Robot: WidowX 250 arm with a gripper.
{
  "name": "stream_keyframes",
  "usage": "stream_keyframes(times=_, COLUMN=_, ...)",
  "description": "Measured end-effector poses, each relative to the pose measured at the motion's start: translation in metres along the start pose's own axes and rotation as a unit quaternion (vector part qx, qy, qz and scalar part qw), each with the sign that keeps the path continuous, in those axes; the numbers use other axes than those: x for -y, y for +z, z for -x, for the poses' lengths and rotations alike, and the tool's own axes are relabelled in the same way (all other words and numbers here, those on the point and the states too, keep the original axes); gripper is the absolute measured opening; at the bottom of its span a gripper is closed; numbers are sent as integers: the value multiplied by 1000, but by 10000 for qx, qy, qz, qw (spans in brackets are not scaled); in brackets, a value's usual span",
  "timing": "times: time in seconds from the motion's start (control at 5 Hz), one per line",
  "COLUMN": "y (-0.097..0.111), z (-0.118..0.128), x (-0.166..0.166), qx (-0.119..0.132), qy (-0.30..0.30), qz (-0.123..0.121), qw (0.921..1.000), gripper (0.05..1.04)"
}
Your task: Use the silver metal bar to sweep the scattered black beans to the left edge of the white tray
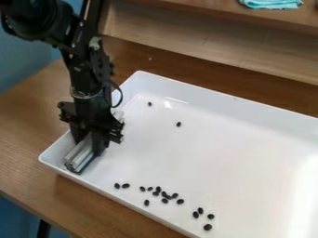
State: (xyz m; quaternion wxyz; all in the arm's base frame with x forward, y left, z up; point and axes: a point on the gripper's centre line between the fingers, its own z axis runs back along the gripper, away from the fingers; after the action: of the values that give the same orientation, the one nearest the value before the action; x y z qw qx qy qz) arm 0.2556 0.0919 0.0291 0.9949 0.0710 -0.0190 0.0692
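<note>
The black gripper (93,140) hangs down over the left end of a large white tray (217,139), shut on a pale grey bar-like object. This bar (79,155) lies low in the tray, along its left wall, with its near end close to the front left corner. Part of the bar is hidden behind the gripper. Several small black bean-like pieces (164,194) are scattered along the tray's front side. Two more pieces lie farther back, one at the upper left (149,104) and one to its right (179,124).
The tray's raised walls surround the bar and the black pieces. A brown wooden table (31,125) supports the tray. Behind it stands a light wooden shelf or ledge (186,37), with a folded turquoise cloth (271,3) on top at the upper right.
</note>
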Motion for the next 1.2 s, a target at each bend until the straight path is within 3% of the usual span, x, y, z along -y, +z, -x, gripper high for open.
stream_keyframes(times=0.2, y=5, z=6, x=7, qx=-129, qy=80, qz=245, qw=9996, gripper=396)
stream_keyframes(times=0.4, y=13, z=6, x=36, qx=-321, qy=278, qz=595, qw=9973, gripper=396)
stream_keyframes(times=0.6, y=36, z=2, x=81, qx=-171, qy=386, qz=682, qw=9968, gripper=396)
stream_keyframes(times=0.8, y=51, z=7, x=99, qx=-156, qy=594, qz=634, qw=9961, gripper=396)
stream_keyframes(times=1.2, y=84, z=7, x=192, qx=140, qy=635, qz=707, qw=9954, gripper=396)
